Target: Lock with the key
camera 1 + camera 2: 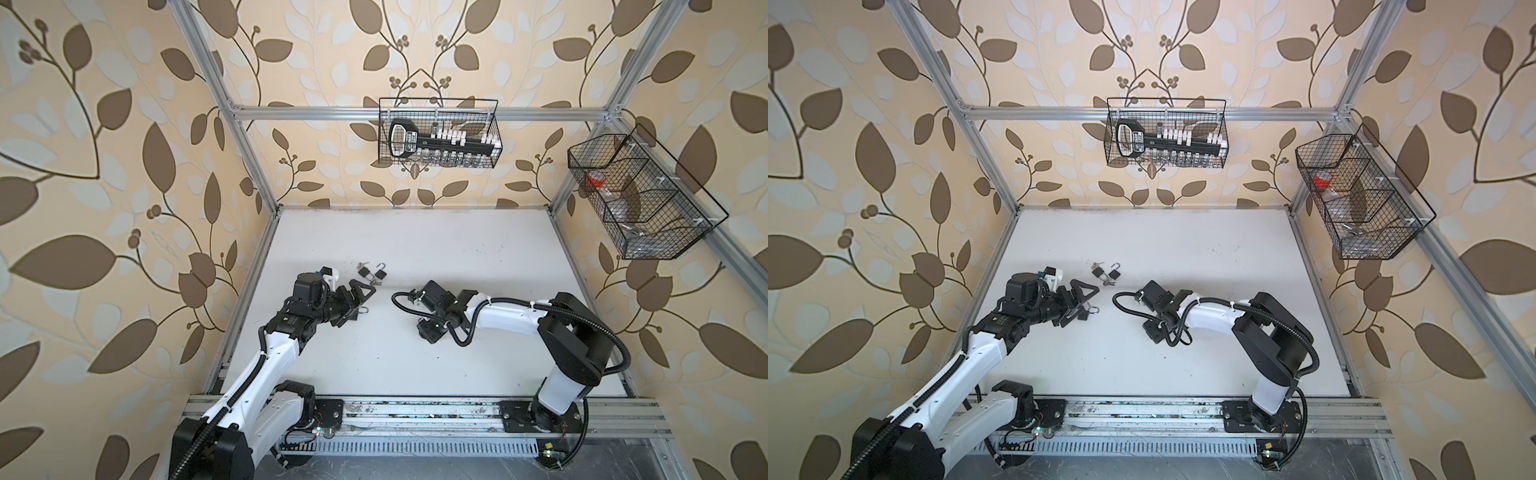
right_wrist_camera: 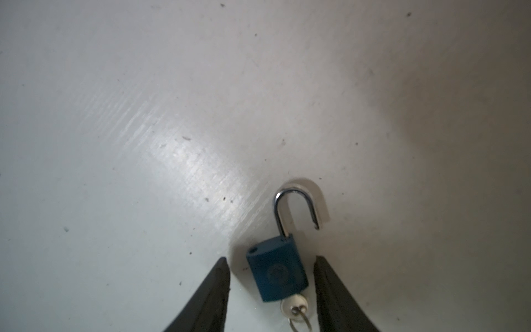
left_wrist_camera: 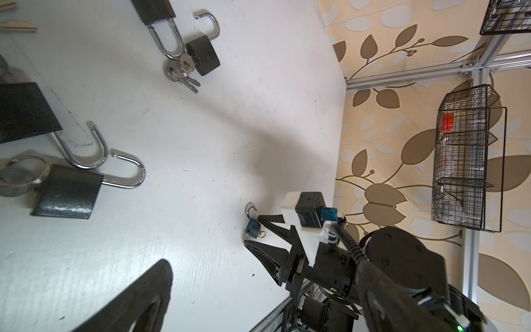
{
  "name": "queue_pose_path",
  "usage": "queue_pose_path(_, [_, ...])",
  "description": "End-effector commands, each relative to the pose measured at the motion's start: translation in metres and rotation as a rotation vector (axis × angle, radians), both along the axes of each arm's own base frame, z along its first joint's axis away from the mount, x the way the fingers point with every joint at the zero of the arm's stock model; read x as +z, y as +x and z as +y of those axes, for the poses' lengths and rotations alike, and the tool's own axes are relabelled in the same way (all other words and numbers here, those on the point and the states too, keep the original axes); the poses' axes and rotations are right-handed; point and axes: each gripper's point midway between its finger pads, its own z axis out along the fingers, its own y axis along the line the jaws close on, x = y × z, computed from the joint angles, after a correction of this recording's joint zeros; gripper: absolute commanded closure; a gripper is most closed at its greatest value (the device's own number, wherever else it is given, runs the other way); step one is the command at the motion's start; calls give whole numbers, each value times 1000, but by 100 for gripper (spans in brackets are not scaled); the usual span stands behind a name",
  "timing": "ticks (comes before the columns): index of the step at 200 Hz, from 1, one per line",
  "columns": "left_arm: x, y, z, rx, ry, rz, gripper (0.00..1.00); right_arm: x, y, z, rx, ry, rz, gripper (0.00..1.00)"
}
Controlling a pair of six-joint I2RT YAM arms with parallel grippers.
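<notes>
Blue padlock [image 2: 277, 271] flat on counter [image 2: 143, 115], shackle open, key [image 2: 294, 306] in its base; right gripper [image 2: 270, 258] jaws spread astride the body, not touching; left gripper [image 1: 365, 300] jaws spread wide beside black padlocks [image 3: 69, 192]

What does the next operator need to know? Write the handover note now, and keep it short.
Left hand: open and empty. Black locks lie near it on the table.
Right hand: open, one finger on each side of the blue lock, with a gap on both sides.
Blue lock: flat on the table, shackle open, key in the keyhole.
Done: the key is in.
Left: nothing is locked yet. Probably grip the blue lock's body, press the shackle shut, then turn the key.
</notes>
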Motion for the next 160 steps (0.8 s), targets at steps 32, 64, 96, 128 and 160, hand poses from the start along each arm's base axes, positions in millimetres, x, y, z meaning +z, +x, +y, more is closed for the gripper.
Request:
queue_pose_path(32, [8, 9, -1, -8, 1, -13, 1, -11, -1, -7, 2, -82, -16, 58])
queue_pose_path(64, [7, 11, 7, 18, 60, -9, 1, -13, 2, -8, -7, -97, -35, 61])
queue_pose_path(96, [4, 10, 27, 96, 173, 5, 1, -16, 4, -8, -12, -103, -38, 66])
queue_pose_path(128, [1, 7, 52, 177, 302, 33, 1, -16, 5, -8, -19, -102, -45, 71])
queue_pose_path(160, [1, 9, 66, 239, 359, 19, 1, -12, 7, -6, -25, -86, -57, 78])
